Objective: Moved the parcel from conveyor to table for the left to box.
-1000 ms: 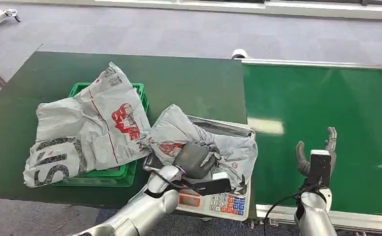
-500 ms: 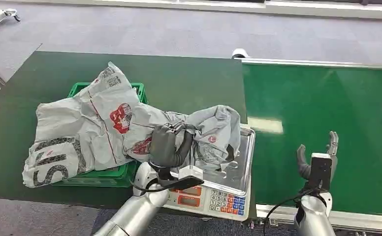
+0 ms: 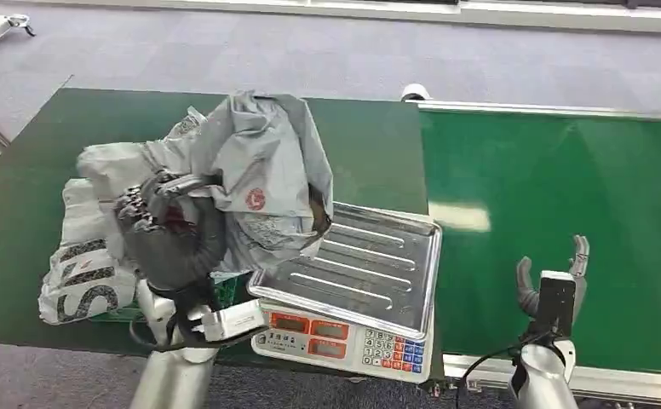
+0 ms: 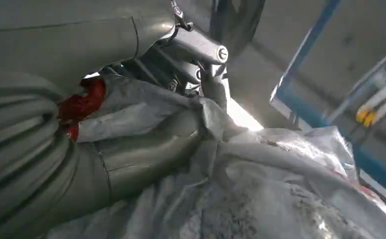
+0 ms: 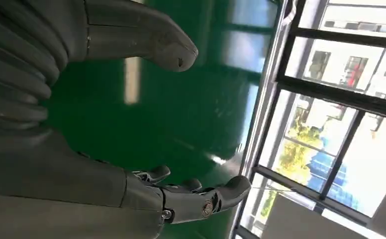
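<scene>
Left hand: the robot's left hand point(image 3: 172, 243) grips a crumpled grey plastic mailer parcel point(image 3: 263, 175), the dark fingers point(image 3: 148, 204) wrapped into its folds; in the left wrist view the grey thumb point(image 4: 146, 159) presses against the same parcel point(image 4: 260, 194).
Parcel position: the parcel is lifted clear of the scale tray, held above the near left part of the dark green table point(image 3: 20, 196) and over the crate.
Second parcel: a larger flat grey mailer bag with black lettering point(image 3: 84, 277) lies on a green plastic crate point(image 3: 225, 294), draping over the crate's near left edge.
Scale: a white electronic scale with a ribbed steel tray point(image 3: 370, 264) and coloured keypad point(image 3: 391, 351) sits at the table's near edge, just beside the belt; nothing lies on the tray.
Right hand: the right hand point(image 3: 550, 285) hovers upright over the near edge of the bright green conveyor belt point(image 3: 566, 170), fingers spread apart, holding nothing; the right wrist view shows the thumb point(image 5: 146, 37) and fingers point(image 5: 201, 199) well apart.
</scene>
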Robot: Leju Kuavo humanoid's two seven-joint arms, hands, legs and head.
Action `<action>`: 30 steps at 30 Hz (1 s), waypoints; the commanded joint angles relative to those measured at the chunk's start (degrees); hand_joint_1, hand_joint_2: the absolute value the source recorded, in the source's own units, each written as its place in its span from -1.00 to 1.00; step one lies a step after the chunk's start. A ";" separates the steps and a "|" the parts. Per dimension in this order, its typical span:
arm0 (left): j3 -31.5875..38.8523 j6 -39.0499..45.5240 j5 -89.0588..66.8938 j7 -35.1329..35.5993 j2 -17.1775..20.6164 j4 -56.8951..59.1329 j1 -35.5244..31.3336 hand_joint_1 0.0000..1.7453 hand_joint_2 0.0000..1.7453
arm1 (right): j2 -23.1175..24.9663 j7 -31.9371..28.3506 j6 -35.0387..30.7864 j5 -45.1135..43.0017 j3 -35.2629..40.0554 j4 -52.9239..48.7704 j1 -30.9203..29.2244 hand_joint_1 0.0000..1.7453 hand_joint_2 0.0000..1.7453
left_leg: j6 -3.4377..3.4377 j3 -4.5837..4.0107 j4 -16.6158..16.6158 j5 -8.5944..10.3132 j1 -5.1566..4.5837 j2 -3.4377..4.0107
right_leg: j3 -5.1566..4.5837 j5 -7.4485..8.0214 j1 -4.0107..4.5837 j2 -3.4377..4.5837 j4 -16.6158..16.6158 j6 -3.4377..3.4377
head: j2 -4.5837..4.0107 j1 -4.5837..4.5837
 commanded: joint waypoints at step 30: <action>21.54 -0.15 -20.94 39.44 10.72 47.62 -13.02 -0.20 1.00 | 0.79 0.22 2.39 2.80 -3.23 1.74 -1.48 -1.00 1.00 | -0.07 0.24 -0.15 0.06 0.02 0.28 | 0.13 0.12 0.04 0.13 -0.12 -0.17 | 0.00 0.00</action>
